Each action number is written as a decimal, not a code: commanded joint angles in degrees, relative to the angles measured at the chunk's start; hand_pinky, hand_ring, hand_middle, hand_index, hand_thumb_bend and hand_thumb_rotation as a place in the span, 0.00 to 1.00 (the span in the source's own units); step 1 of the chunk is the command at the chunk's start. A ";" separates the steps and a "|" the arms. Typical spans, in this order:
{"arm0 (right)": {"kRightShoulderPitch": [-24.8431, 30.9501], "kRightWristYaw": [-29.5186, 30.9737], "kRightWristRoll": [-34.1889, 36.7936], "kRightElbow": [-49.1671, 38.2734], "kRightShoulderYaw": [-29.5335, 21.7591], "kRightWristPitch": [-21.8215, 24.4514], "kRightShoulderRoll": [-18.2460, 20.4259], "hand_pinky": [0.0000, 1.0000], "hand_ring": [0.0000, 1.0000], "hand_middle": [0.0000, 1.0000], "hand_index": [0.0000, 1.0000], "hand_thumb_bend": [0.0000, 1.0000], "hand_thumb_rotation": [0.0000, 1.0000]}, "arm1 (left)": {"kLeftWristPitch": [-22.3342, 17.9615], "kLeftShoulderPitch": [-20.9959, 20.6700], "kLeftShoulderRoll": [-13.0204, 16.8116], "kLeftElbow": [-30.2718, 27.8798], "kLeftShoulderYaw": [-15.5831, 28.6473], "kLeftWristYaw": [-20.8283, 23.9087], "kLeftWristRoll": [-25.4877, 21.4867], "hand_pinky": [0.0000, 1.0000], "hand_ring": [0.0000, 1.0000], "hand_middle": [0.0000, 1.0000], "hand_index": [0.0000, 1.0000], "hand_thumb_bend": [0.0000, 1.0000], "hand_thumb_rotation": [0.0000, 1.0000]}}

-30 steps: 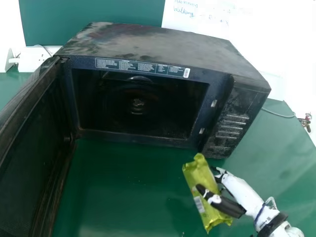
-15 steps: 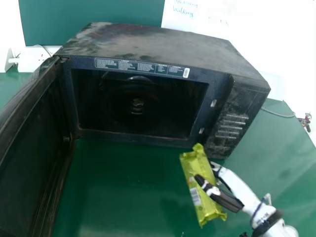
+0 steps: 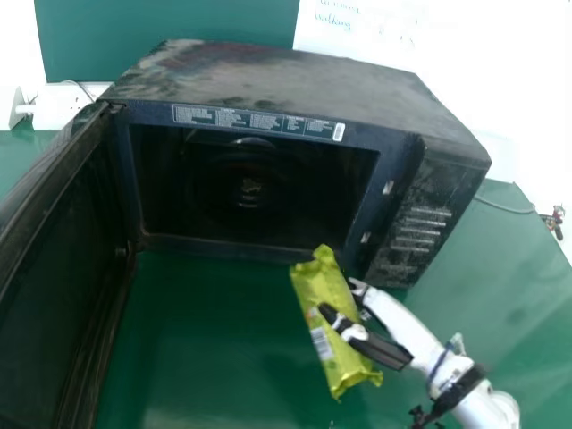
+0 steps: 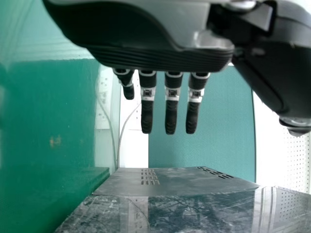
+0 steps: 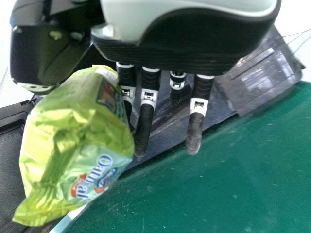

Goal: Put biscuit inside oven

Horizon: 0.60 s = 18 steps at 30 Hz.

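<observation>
The green table (image 3: 223, 349) spreads from the lower middle of the frame out to its right edge. On it the black oven (image 3: 286, 76) takes up the middle and upper part, set at a slant, its dark cavity (image 3: 214, 197) facing me. Its door (image 3: 63, 259) is swung wide and runs down the left side of the frame to the bottom edge.

My right arm comes in from the lower right corner, and my right hand (image 3: 380, 349) is in the lower right part, grasping the biscuit packet between thumb and fingers. My left hand (image 4: 171, 109) shows in the left wrist view, its fingers straight and holding nothing, with dark casing beyond them.

The green biscuit packet (image 3: 324, 290) is right of centre in the lower half, in front of the oven and outside the cavity. It is tilted, its upper end leaning to the left and overlapping the oven's lower front edge in the head view; whether the two touch I cannot tell. Smaller still, a white socket box (image 3: 61, 105) sits at the upper left.
</observation>
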 commanded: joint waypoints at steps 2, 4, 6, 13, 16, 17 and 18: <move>-2.24 -0.83 -0.51 0.54 1.63 0.82 1.44 0.39 0.46 0.49 0.30 0.47 0.00 | -0.52 0.36 0.07 0.38 0.61 -0.27 0.04 0.70 0.78 0.82 0.80 0.76 0.66; -3.38 -0.80 -0.97 0.85 2.40 1.76 2.01 0.39 0.46 0.49 0.29 0.47 0.00 | -0.39 0.43 0.05 0.21 0.58 -0.16 0.10 0.69 0.78 0.82 0.80 0.76 0.67; -4.56 -0.79 -1.40 1.37 3.14 1.96 2.46 0.39 0.46 0.49 0.29 0.47 0.00 | -0.36 0.54 -0.08 -0.11 0.49 0.28 0.46 0.69 0.78 0.83 0.80 0.76 0.66; -8.81 -1.83 -3.08 4.90 5.81 0.66 4.43 0.39 0.46 0.49 0.29 0.47 0.00 | -0.17 0.89 -0.29 -0.65 0.43 0.38 0.37 0.70 0.78 0.82 0.80 0.74 0.66; -10.63 -2.24 -4.14 6.11 6.69 0.74 4.87 0.38 0.46 0.49 0.29 0.47 0.00 | -0.65 1.04 -0.22 -0.53 0.44 -0.05 0.30 0.70 0.78 0.83 0.80 0.74 0.67; -11.33 -2.44 -4.60 6.65 6.96 0.50 5.02 0.38 0.47 0.49 0.29 0.47 0.00 | -0.76 1.04 -0.18 -0.47 0.45 -0.28 0.17 0.70 0.78 0.83 0.80 0.74 0.67; -12.02 -2.71 -5.15 7.18 7.24 0.30 5.21 0.38 0.47 0.49 0.29 0.47 0.00 | -0.69 1.08 -0.20 -0.55 0.47 -0.31 0.06 0.70 0.78 0.83 0.80 0.74 0.67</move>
